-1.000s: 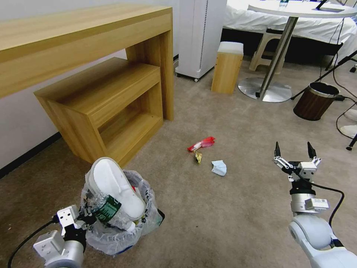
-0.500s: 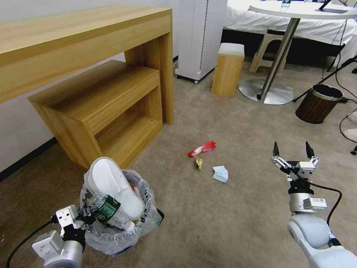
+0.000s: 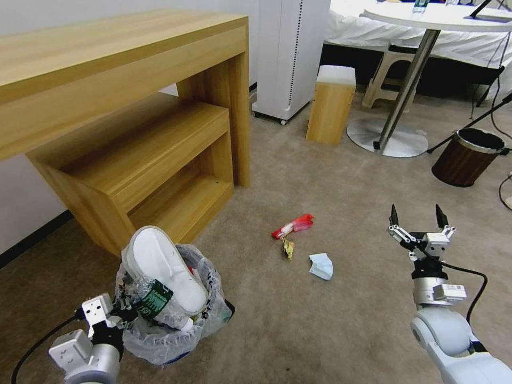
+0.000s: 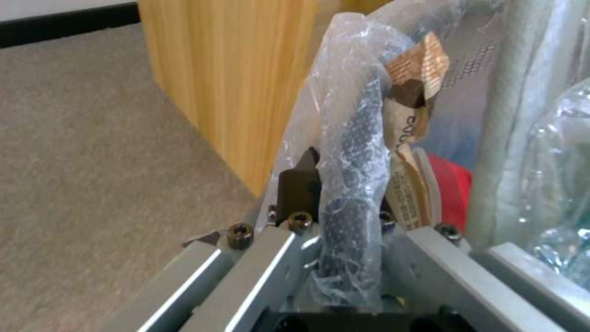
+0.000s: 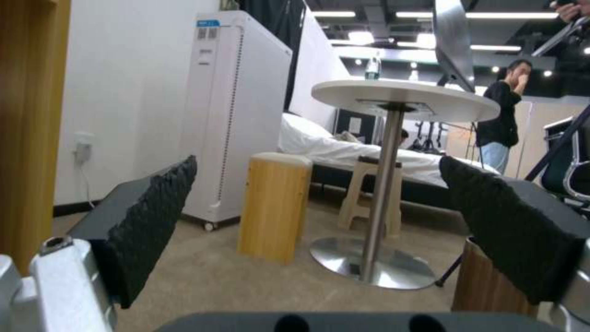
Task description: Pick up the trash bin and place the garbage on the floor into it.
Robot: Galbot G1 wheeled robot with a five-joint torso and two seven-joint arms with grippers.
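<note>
1. In the head view, the left end effector [image 3: 120,312] was clamped on the near rim of the trash bin [image 3: 170,330], which sat low at the robot's left, just in front of the wooden shelf unit [image 3: 133,160]. A white slipper [image 3: 162,266] and a plastic bottle [image 3: 154,306] stuck out of the bin's top. On the carpeted floor [image 3: 320,330] lay a red wrapper [image 3: 292,225], a small yellow wrapper [image 3: 288,248] just beside it, and a light-blue face mask [image 3: 321,265] near both. The right end effector [image 3: 417,217] hovered to their right, fingers apart and empty.
2. In the left wrist view, the left end effector [image 4: 341,184] pinched the bag-covered bin rim [image 4: 356,152] between its fingers.
3. In the right wrist view, the right end effector [image 5: 320,230] had its pads [image 5: 154,221] spread wide, with a round white table [image 5: 405,99] beyond.
</note>
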